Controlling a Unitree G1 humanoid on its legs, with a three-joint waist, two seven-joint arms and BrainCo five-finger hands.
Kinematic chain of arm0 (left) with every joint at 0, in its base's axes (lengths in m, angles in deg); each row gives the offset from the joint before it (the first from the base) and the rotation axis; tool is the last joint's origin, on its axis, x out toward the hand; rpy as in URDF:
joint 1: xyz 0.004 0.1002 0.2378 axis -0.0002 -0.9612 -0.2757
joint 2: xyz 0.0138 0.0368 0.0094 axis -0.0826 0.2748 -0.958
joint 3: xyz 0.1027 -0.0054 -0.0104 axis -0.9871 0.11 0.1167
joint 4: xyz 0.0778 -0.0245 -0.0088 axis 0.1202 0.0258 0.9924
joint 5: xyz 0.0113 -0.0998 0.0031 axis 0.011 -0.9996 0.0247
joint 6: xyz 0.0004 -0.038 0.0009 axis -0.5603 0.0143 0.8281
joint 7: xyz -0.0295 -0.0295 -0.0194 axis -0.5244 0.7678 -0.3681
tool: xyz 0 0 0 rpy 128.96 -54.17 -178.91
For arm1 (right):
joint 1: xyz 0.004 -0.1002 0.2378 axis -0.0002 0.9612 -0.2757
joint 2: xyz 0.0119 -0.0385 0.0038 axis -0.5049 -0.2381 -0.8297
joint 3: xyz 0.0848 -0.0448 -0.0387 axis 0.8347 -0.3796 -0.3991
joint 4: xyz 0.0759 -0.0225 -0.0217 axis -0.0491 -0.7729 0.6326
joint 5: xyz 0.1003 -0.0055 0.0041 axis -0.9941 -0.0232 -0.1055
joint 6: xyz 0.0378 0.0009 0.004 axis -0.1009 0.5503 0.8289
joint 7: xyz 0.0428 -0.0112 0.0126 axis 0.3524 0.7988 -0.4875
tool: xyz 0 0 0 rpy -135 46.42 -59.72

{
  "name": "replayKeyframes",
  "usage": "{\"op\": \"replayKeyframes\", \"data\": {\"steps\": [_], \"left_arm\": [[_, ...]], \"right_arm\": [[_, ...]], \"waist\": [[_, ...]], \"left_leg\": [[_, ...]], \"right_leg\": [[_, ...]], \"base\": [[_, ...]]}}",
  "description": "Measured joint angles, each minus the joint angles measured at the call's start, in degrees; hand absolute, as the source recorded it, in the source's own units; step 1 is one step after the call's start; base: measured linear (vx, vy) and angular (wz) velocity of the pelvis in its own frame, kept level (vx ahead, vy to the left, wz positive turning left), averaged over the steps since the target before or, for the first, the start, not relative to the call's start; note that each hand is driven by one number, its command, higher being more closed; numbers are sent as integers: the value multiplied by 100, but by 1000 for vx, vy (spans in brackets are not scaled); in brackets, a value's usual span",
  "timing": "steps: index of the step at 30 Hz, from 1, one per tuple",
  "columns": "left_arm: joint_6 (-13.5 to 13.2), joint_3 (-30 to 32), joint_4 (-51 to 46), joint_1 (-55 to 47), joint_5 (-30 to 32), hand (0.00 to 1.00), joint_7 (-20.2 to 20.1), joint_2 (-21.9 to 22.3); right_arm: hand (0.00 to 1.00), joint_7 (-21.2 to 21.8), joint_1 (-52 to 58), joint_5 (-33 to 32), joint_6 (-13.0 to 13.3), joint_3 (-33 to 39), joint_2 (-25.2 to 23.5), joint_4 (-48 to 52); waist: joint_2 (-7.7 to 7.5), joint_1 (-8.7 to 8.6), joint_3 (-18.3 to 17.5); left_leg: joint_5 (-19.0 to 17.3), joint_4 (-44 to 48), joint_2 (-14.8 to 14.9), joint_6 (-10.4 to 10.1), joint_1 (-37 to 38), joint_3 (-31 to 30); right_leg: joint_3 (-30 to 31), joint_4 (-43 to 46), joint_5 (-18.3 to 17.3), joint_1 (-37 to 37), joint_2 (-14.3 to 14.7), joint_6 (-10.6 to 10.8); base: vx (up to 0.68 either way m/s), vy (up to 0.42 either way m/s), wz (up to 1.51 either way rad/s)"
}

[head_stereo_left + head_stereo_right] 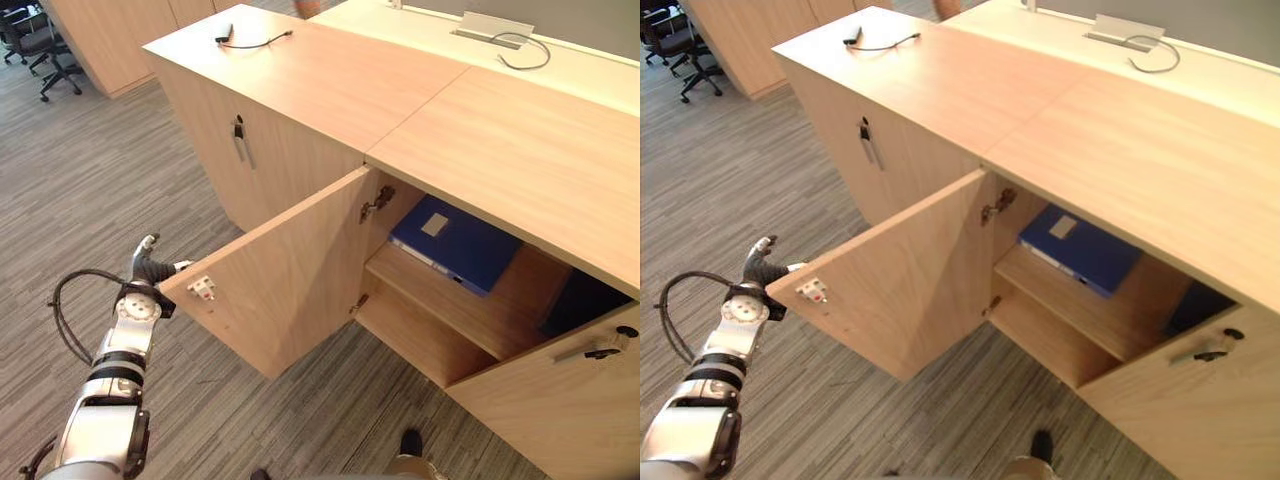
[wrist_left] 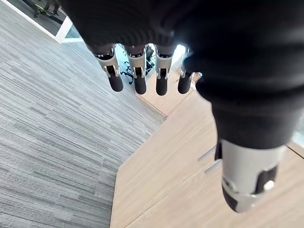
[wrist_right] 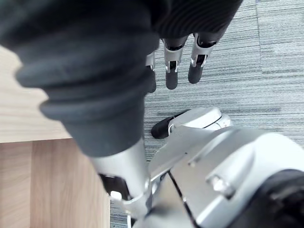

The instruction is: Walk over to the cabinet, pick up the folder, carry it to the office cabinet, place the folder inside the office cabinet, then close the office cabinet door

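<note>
Where the left hand (image 1: 148, 272) is: right at the free edge of the open door (image 1: 290, 270), on its outer side. Fingers (image 2: 138, 81) are straight and loose, holding nothing. Can't tell if it's touching the wood or just beside it.
Right hand (image 3: 172, 73): hanging down over the carpet (image 1: 100, 180), fingers relaxed, empty, well apart from the left one.
Folder (image 1: 455, 243): the blue one, already inside the cabinet (image 1: 500, 150), lying flat on the shelf (image 1: 440, 300). It's across the door from the left hand and well apart from it.
Done so far: judging by where the folder sits, the fetch, carry and place bits look finished.
Left to do: just the door. It's swung wide open, so I'd guess it needs a push from the outer side back toward the hinge (image 1: 378, 203).
Nearest the hand: a small white catch (image 1: 203, 290) on the door's inner face, just round the edge from the fingers.
In the way: nothing I can see in the door's swing. The folder seems tucked behind the shelf's front edge, though one corner comes near it.
Further out: a second door (image 1: 560, 400) past the folder looks shut, a cable (image 1: 255, 42) lies on the cabinet top, and some chairs (image 1: 40, 50) stand far off on the carpet.
</note>
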Motion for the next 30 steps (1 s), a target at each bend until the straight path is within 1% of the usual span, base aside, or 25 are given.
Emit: {"op": "replayKeyframes", "data": {"steps": [6, 7, 8, 9, 10, 13, 14, 15, 16, 17, 18, 19, 20, 21, 22, 23, 24, 25, 26, 27, 28, 29, 30], "left_arm": [[0, -666, -123, -479, 106, 0, -174, 174], [-1, -829, -147, -528, 106, 0, -209, 300], [-57, -932, -232, -591, 122, 0, -282, 465], [-72, -985, -288, -643, 116, 0, -282, 508], [-90, -1151, -342, -667, 119, 0, -280, 662], [-163, -1576, -401, -673, 121, 0, -331, 1232], [-203, -1786, -397, -683, 112, 0, -347, 1522], [-210, -1798, -394, -680, 103, 0, -345, 1592], [-230, -1860, -394, -682, 103, 0, -377, 1649], [-255, -2067, -394, -692, 103, 0, -388, 1762], [-256, -2123, -395, -706, 103, 0, -387, 1827], [-257, -2222, -394, -719, 104, 0, -384, 1894], [-258, -2323, -395, -784, 105, 0, -385, 1961], [-259, -2368, -395, -867, 105, 0, -386, 2035], [-261, -2396, -400, -929, 105, 0, -384, 2057], [-275, -2427, -421, -1054, 122, 0, -383, 2053], [-272, -2417, -423, -1129, 124, 0, -384, 2040], [-269, -2391, -441, -1182, 123, 0, -386, 2038], [-282, -2153, -641, -1407, 118, 0, -410, 2033], [-276, -1858, -756, -1631, 85, 0, -438, 2119], [-273, -1763, -836, -1758, 43, 0, -447, 2153], [-269, -1722, -921, -1949, 2, 0, -451, 2129], [-256, -1709, -925, -2061, -43, 0, -461, 2114]], "right_arm": [[0, 5, 14, 16, -11, 274, -125, -12], [0, 6, 13, 22, -13, 332, -149, -12], [0, 4, 11, 34, -13, 334, -181, -9], [0, 3, 11, 46, -12, 339, -193, -9], [0, 4, 11, 68, -18, 382, -205, -12], [0, 4, -10, 66, -62, 445, -195, -9], [0, 1, -28, 58, -66, 467, -169, -1], [0, 0, -41, 43, -66, 502, -162, 2], [0, -4, -62, 14, -66, 589, -142, 4], [0, -23, -67, -57, -66, 683, -79, 7], [0, -35, -67, -60, -66, 697, -46, 6], [0, -54, -83, -67, -62, 766, -30, 24], [0, -77, -86, -161, -36, 852, -55, 57], [0, -106, -87, -282, -35, 851, -91, 43], [0, -121, -83, -304, -35, 828, -139, 42], [0, -150, -81, -455, 7, 743, -216, 67], [0, -163, -59, -566, 56, 553, -292, 112], [0, -163, -52, -610, 65, 430, -303, 127], [0, -147, -86, -670, 82, 214, -286, 172], [0, -144, -69, -685, 36, 180, -308, 208], [0, -144, -6, -686, 19, 174, -327, 205], [0, -144, 91, -686, 6, 172, -371, 150], [0, -140, 113, -687, -11, 174, -383, 63]], "waist": [[-47, -4, -5], [-67, -4, -15], [-101, -8, -24], [-116, -12, -33], [-135, -27, -46], [-155, -76, -50], [-155, -126, -49], [-156, -150, -48], [-158, -198, -32], [-182, -242, 14], [-210, -246, 44], [-238, -273, 102], [-318, -286, 195], [-360, -279, 293], [-358, -273, 313], [-384, -268, 331], [-475, -311, 416], [-486, -339, 460], [-331, -226, 541], [-237, -206, 667], [-245, -192, 672], [-220, -185, 697], [-230, -156, 693]], "left_leg": [[-244, 346, 63, -36, -21, 106], [-279, 387, 71, -44, -20, 138], [-328, 444, 86, -53, -21, 186], [-354, 477, 94, -51, -24, 213], [-414, 575, 112, -62, -58, 226], [-551, 790, 137, -47, -137, 215], [-634, 892, 127, -21, -176, 198], [-669, 936, 107, -14, -201, 179], [-705, 953, 36, 11, -207, 90], [-825, 956, -171, 62, -168, -258], [-887, 946, -268, 78, -128, -415], [-940, 962, -418, 118, -27, -401], [-1077, 1126, -559, 227, 17, -345], [-1293, 1461, -593, 309, -24, -239], [-1426, 1679, -590, 377, -96, -164], [-1725, 2118, -581, 507, -280, -10], [-1930, 2378, -695, 731, -348, 156], [-1991, 2424, -743, 845, -349, 246], [-2089, 2352, -613, 1083, -300, 717], [-2090, 2379, -459, 1087, -221, 1188], [-2091, 2354, -435, 1092, -195, 1345], [-2089, 2334, -397, 1107, -198, 1601], [-2068, 2281, -391, 1097, -177, 1831]], "right_leg": [[99, -4, 1, 27, 4, 0], [122, -4, 1, 20, 4, 0], [169, -4, 2, -3, 11, -1], [191, -3, 3, -9, 14, -2], [200, -1, 10, -1, 13, -9], [196, 26, 15, -19, -14, -15], [173, 129, 15, -65, -60, -15], [166, 195, 14, -103, -95, -16], [164, 296, 13, -135, -177, -17], [185, 532, 10, -204, -378, -22], [204, 641, 9, -248, -462, -23], [255, 778, 11, -263, -622, -27], [390, 875, 79, -282, -777, -110], [554, 895, 227, -329, -824, -265], [638, 891, 316, -399, -825, -360], [634, 868, 550, -628, -849, -488], [466, 826, 898, -815, -935, -694], [313, 614, 1282, -854, -912, -912], [121, 43, 2015, -933, -585, -1309], [-405, 1004, 1050, -1108, -513, -1469], [-574, 1630, 422, -1187, -514, -1396], [-752, 2535, -329, -1214, -501, -1402], [-917, 2890, -661, -1113, -489, -1343]], "base": [[8, 12, -11], [34, 24, -15], [31, 21, -18], [43, 19, -19], [57, 21, -12], [59, 39, -7], [40, 54, -3], [38, 68, 2], [25, 127, 9], [24, 147, 9], [20, 218, 1], [-21, 227, -15], [-44, 240, -34], [-96, 244, -44], [-135, 233, -78], [-193, 279, -107], [-187, 230, -121], [-238, 226, -171], [-236, 206, -196], [-216, 205, -196], [-155, 216, -148], [-133, 233, -113], [-136, 226, -131]]}}
